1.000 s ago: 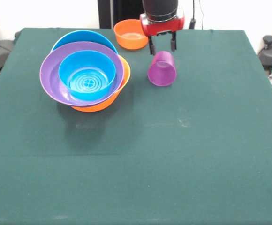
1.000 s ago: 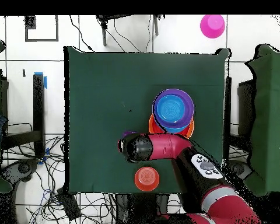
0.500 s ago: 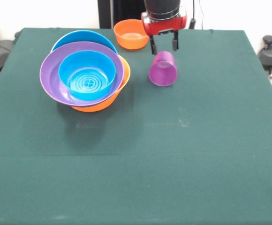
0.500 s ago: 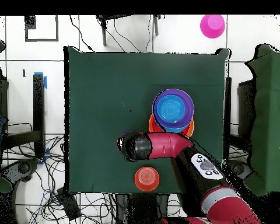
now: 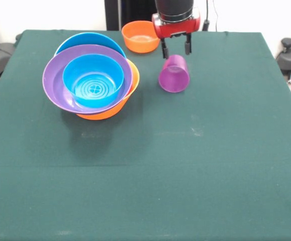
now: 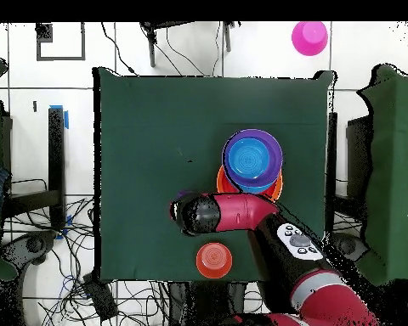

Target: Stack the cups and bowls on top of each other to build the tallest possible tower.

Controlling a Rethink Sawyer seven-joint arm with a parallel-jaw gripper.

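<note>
A translucent purple cup (image 5: pixel 173 74) lies on its side on the green table (image 5: pixel 195 165), its mouth towards the camera. My gripper (image 5: pixel 175 50) hangs just above its far end, open, with one finger to each side and nothing held. The tower (image 5: pixel 91 80) stands to the left: a large orange bowl (image 5: pixel 124 103) as base, a large blue bowl (image 5: pixel 90 40), a purple bowl (image 5: pixel 55 83) and a small blue bowl (image 5: pixel 93 80) inside. It also shows in the overhead view (image 6: pixel 252 157). A small orange bowl (image 5: pixel 141 36) sits beside the gripper. The light blue and red cups are out of view.
In the overhead view my arm (image 6: pixel 229 212) reaches across the table and covers the cup and gripper. The small orange bowl (image 6: pixel 213 260) sits near the table's edge by the base. A pink bowl (image 6: pixel 309 37) lies on the floor beyond the far edge.
The gripper has barely moved in the front view. The purple cup has barely moved. The bowls have not moved.
</note>
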